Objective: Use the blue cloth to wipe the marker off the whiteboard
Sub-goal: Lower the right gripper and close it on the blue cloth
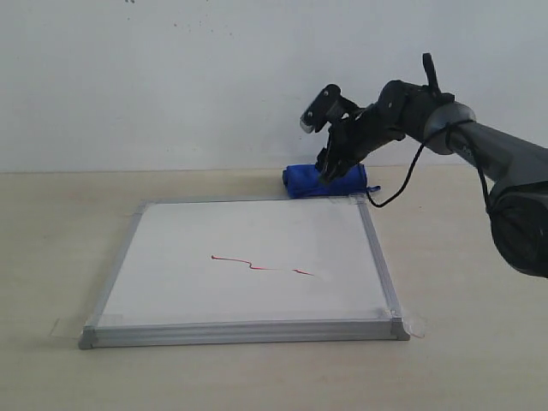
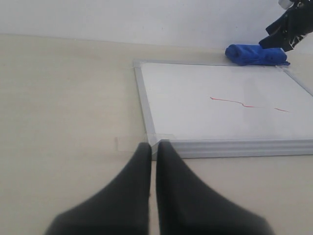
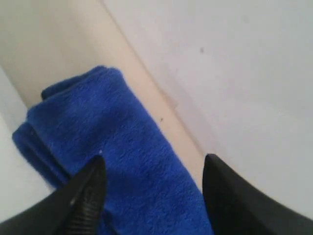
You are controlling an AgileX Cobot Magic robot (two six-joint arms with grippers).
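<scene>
- Blue cloth (image 1: 301, 181) lies on the table (image 1: 60, 223) in the exterior view, just behind the far edge of the whiteboard (image 1: 257, 227). The right tool (image 1: 332, 168) is down over the cloth's middle.
- Red marker (image 1: 261, 266) runs in a broken line across the middle of the board. No wiping is done, and the pick-up itself looks unfinished.
- Nothing lies between cloth and line. I judge the raised metal frame (image 1: 248, 203) at the far edge to be the one thing the cloth must clear.
- From the left wrist view, the left tool (image 2: 153, 147) hangs by the board's near corner and its tape tab (image 2: 128, 142). Its jaws are pressed together on nothing, well apart from the cloth.
- From the right wrist view, the right tool's jaws stand spread on either side of the cloth roll, not yet clamped. The wall (image 3: 234, 73) is close behind.
</scene>
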